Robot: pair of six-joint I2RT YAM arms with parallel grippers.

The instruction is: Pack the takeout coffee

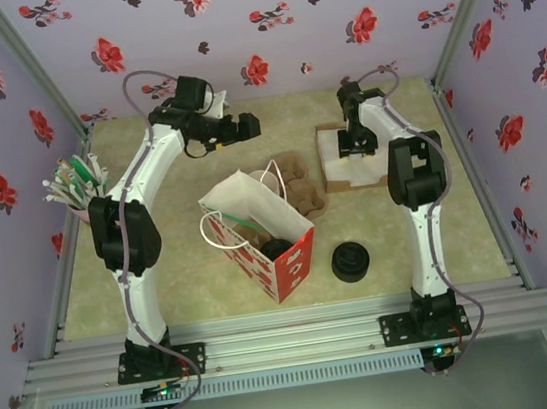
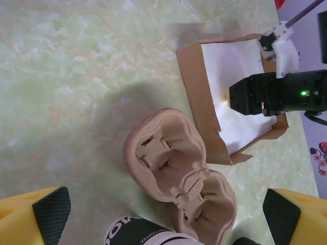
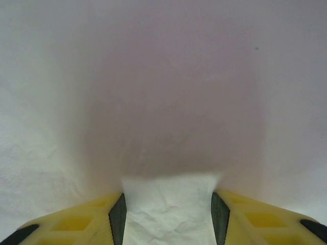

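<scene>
A red and white paper bag [image 1: 278, 254] stands open mid-table. A round black top [image 1: 277, 247] shows inside it; it looks like the takeout coffee's lid, and the cup below is hidden. My left gripper [image 1: 236, 127] hangs open at the far side, above a brown pulp cup carrier [image 2: 168, 163]. Its yellow fingers [image 2: 46, 214] are spread wide. A dark-banded paper cup [image 2: 138, 232] pokes in at the bottom edge of the left wrist view, with its top out of frame. My right gripper [image 3: 167, 217] is open, pressed down close on white napkins [image 3: 163, 76].
The napkins [image 2: 230, 61] lie in a flat cardboard tray [image 1: 336, 184] at the back right, with the right arm's black wrist [image 2: 286, 92] over it. A stack of black lids [image 1: 351, 262] sits right of the bag. A holder of stirrers [image 1: 74, 185] stands at the left wall.
</scene>
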